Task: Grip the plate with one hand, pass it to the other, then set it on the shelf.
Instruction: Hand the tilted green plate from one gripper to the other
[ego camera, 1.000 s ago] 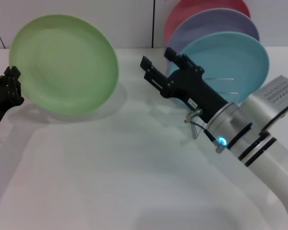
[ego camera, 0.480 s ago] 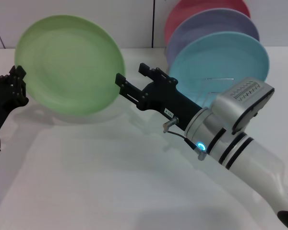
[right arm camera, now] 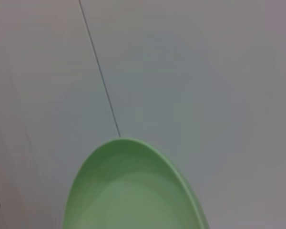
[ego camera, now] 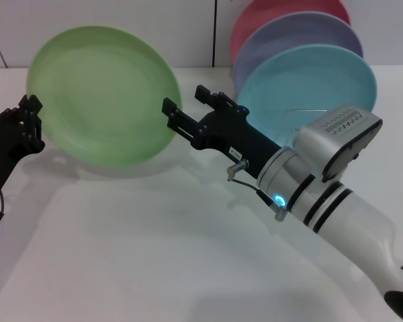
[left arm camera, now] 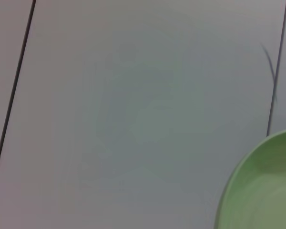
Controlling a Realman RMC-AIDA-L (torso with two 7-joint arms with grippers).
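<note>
No text can be read; the right gripper bears a small white label, too small to make out

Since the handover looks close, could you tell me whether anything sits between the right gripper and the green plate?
Nothing visible does. The right gripper, fingers open, is right at the near rim of the green plate, which the left gripper holds tilted by the opposite edge. Only bare white table lies below the gap.

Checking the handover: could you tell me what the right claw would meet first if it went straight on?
Most likely the light-green plate: the right claw, open, points at its near rim. Depth is uncertain.
</note>
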